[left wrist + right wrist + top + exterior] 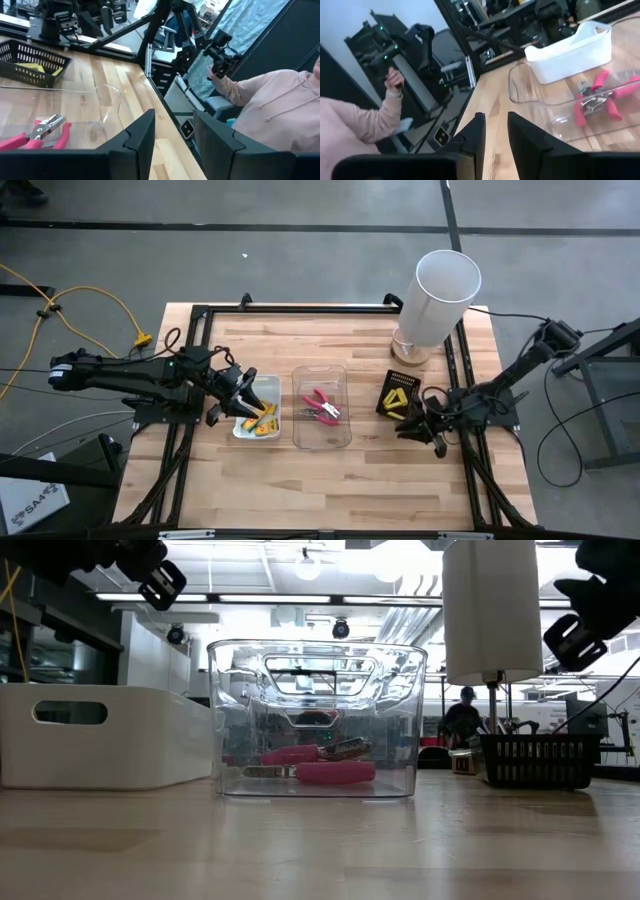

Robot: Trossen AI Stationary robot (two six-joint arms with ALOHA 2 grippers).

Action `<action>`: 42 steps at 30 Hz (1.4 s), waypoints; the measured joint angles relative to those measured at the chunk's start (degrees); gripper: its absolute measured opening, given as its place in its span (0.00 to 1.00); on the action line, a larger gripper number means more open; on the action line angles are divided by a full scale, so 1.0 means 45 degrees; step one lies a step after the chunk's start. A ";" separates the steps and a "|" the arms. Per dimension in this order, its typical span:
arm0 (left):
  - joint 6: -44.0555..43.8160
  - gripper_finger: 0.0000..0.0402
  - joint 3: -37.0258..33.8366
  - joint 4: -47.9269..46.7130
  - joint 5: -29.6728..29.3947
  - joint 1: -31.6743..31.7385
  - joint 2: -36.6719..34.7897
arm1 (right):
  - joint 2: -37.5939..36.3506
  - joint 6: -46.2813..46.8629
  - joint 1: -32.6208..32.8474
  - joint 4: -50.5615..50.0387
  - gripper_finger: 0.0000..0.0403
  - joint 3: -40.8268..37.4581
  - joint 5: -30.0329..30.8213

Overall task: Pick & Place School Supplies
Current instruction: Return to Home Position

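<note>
Here's the clear tray [321, 408] in the middle of the surface [330, 490], and both pink pliers [322, 406] lie flat on its floor, crossed and touching. The low view shows them through the clear wall, handles out to the sides.

On the left-arm side of the clear tray, just beside it, sits the white tray [268, 387]. There are yellow pieces [262, 422] heaped in its near end. The left tool [245, 395] hangs over that white tray, well up off it, as the low view shows. Its fingers [142, 137] stand apart with nothing between them.

Over on the right-arm side of the clear tray, near it but not touching, is the black basket [398, 398]. Several yellow pieces lie inside it, and from above the yellow shows as a triangle. The right tool [420, 430] hangs a little farther out from the clear tray than the basket, raised clear of the surface. Its fingers [472, 137] are parted by a narrow gap, and they grip nothing.

Behind the basket, farther from the clear tray toward the back edge, the tall white cylinder [440, 295] stands upright.

Off the surface, on the camera side of the clear tray, both wrist views catch a person [270, 117] in a pink hooded top. One hand [217, 82] is raised and closed round a dark handle.
</note>
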 joint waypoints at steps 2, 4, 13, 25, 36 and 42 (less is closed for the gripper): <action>0.0000 0.33 0.0000 -0.0005 0.0000 -0.0037 0.0000 | -0.0071 0.0006 -0.0260 -0.0227 0.18 0.0000 -0.0494; 0.0000 0.33 0.0000 -0.0005 0.0000 -0.0065 0.0000 | -0.0345 -0.0010 -0.0512 -0.0552 0.18 0.0000 -0.0864; 0.0000 0.33 0.0000 -0.0005 0.0000 -0.0110 0.0000 | -0.2537 0.0289 -0.1242 -0.3570 0.18 0.0000 -0.0632; 0.0000 0.33 0.0005 -0.0005 0.0002 -0.0110 0.0000 | -0.5233 0.0527 -0.1256 -0.6519 0.18 0.0000 0.0264; 0.0000 0.33 0.0005 0.0000 0.0005 -0.0110 0.0004 | -0.5329 0.1675 -0.1251 -0.6509 0.18 -0.0763 0.0270; 0.0000 0.33 0.0005 -0.0005 0.0009 -0.0110 0.0005 | -0.5333 0.1685 -0.1101 -0.7059 0.18 -0.0763 0.0168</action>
